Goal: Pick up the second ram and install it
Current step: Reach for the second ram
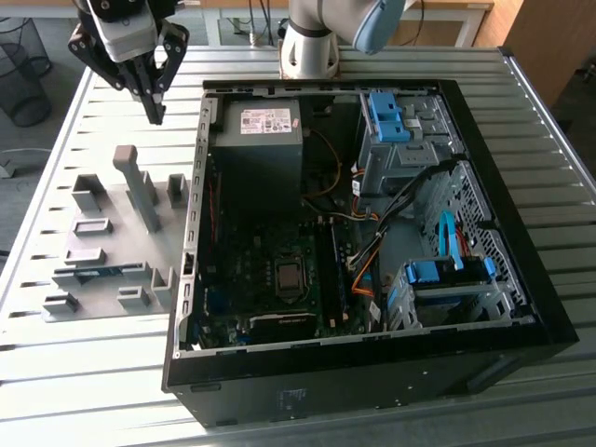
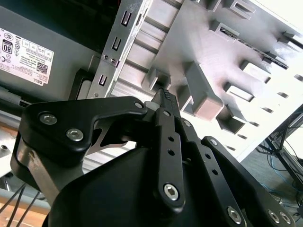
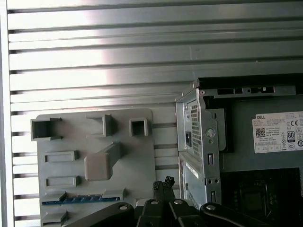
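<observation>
The second ram (image 1: 98,272) is a thin blue stick lying flat in a slot of the grey holder (image 1: 126,244), on the exterior view's left; in the first wrist view the ram (image 3: 78,200) lies along the holder's edge. My gripper (image 1: 155,114) hangs above the table beyond the holder's far end, well apart from the ram. Its black fingertips (image 2: 165,97) are pressed together with nothing between them, and the gripper (image 3: 163,183) reads the same in the first wrist view. The open computer case (image 1: 521,307) lies to the exterior view's right, with the motherboard (image 1: 270,270) exposed.
The holder carries several raised grey blocks and a tall post (image 1: 140,186). A grey power supply (image 1: 256,140) sits in the case's far corner, with blue drive brackets (image 1: 447,270) and cables on the exterior view's right. The slatted metal table (image 1: 93,372) surrounds everything.
</observation>
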